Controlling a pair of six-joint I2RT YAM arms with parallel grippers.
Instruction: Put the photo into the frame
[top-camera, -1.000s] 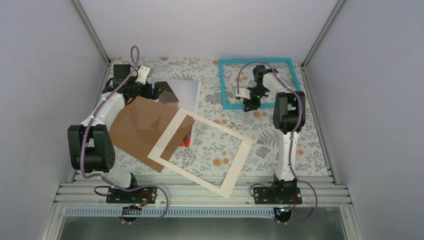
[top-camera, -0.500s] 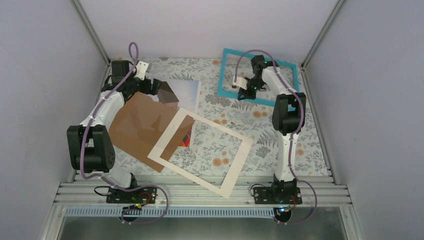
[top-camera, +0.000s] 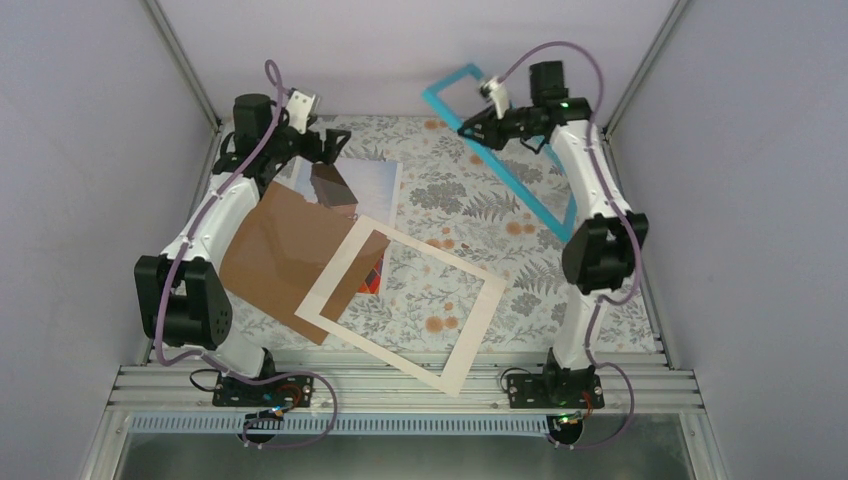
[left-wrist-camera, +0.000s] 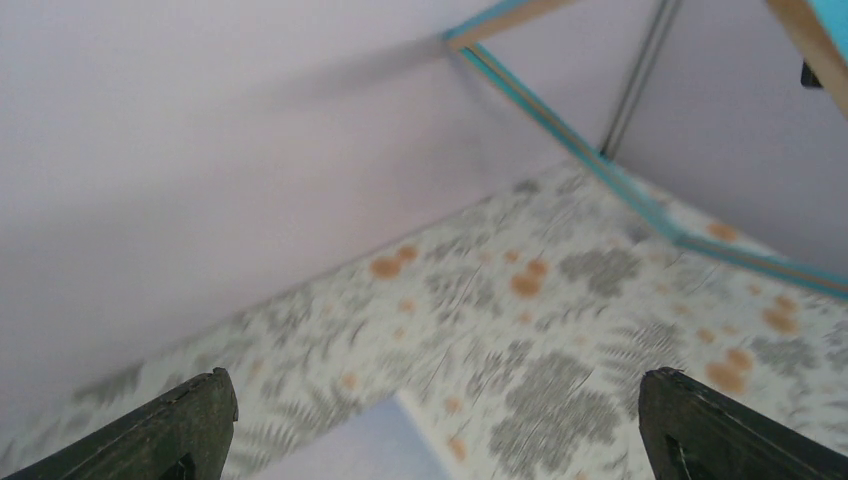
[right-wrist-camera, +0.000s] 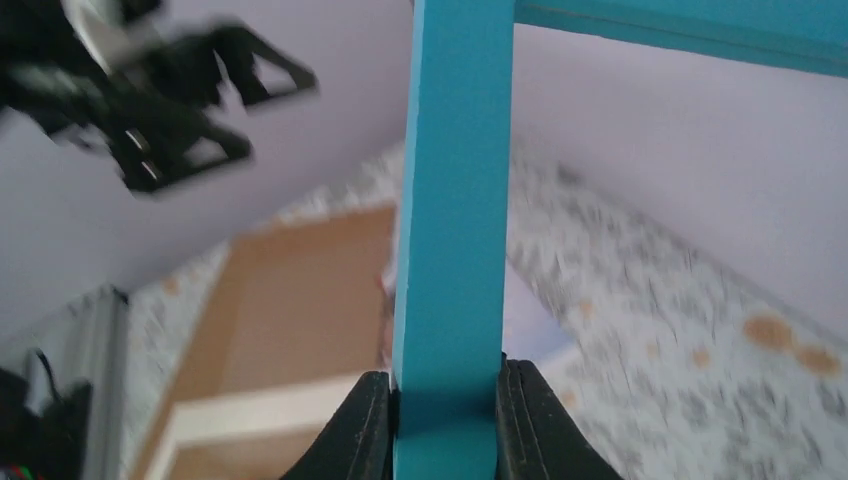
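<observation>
**Frame in right gripper, up off the table; photo flat on the left**

- Left gripper (top-camera: 318, 142): jaws spread wide and holding nothing. It hangs above the far-left part of the table (top-camera: 430, 250). In the left wrist view, both fingertips (left-wrist-camera: 190, 430) sit at the bottom corners with floral cloth and the photo's pale blue corner between them.
- Photo (top-camera: 375, 185): lies flat on the cloth, just below the left gripper. It is partly covered, with pale blue sky and a dark brown building showing at the far side. A red strip also shows through the mat opening.
- Brown backing board (top-camera: 280, 255): lies on top of the photo, skewed, toward the left arm.
- Cream mat (top-camera: 380, 352): lies flat at centre and is rotated. Its left corner overlaps the backing board, and its near corner reaches the table's near rail.
- Frame (top-camera: 517, 186): at far right, tilted steeply, with its top corner high against the back wall. The lower corner is near the right arm, and I can't tell whether it touches the cloth.
- Right gripper (top-camera: 472, 128): jaws narrow, pinching the frame's turquoise rim. The right wrist view shows the rim (right-wrist-camera: 455, 200) clamped between both pads (right-wrist-camera: 365, 425).
</observation>
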